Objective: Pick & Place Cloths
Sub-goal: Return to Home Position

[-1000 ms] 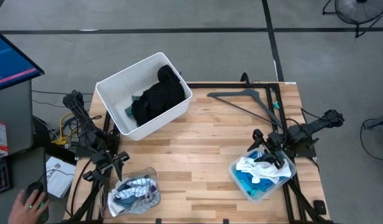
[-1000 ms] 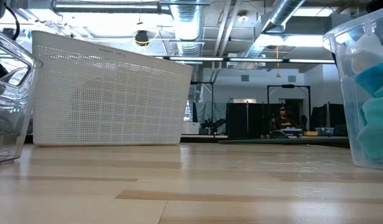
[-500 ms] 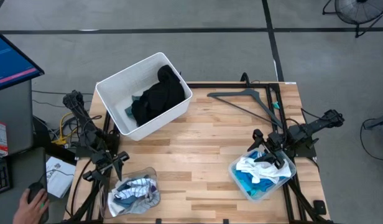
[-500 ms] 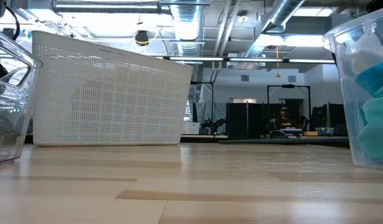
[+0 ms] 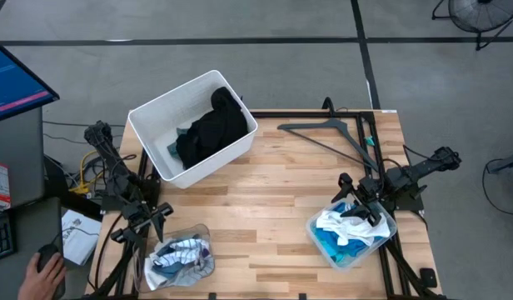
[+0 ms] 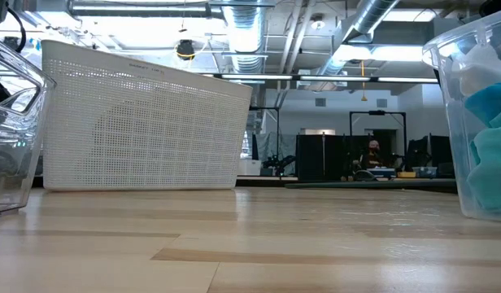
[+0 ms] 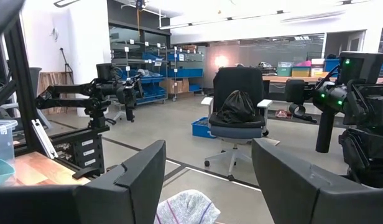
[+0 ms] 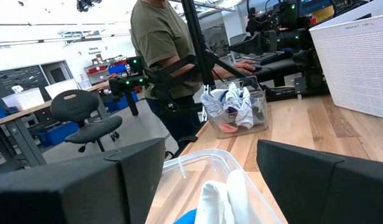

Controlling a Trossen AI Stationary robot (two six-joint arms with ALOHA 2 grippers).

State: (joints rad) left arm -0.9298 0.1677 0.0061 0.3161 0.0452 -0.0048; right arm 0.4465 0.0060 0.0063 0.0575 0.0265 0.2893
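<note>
Black and dark teal cloths (image 5: 208,127) lie in the white bin (image 5: 148,133) at the far left. Near the front left, a clear tub (image 5: 180,258) holds white, grey and blue cloths (image 5: 183,251). At the right, another clear tub (image 5: 388,232) holds white and turquoise cloths (image 5: 340,233). My left gripper (image 5: 159,218) hovers open at the left tub's far rim, with a grey cloth (image 7: 186,208) below its fingers. Over the right tub my right gripper (image 5: 354,208) stands open above a white cloth (image 8: 219,198). Neither gripper has anything between its fingers.
A black hanger (image 5: 331,133) lies at the far right of the wooden table (image 5: 273,200). A person (image 8: 159,43) stands beyond the table's left edge, with a hand (image 5: 36,268) on a mouse. The table's middle is bare wood.
</note>
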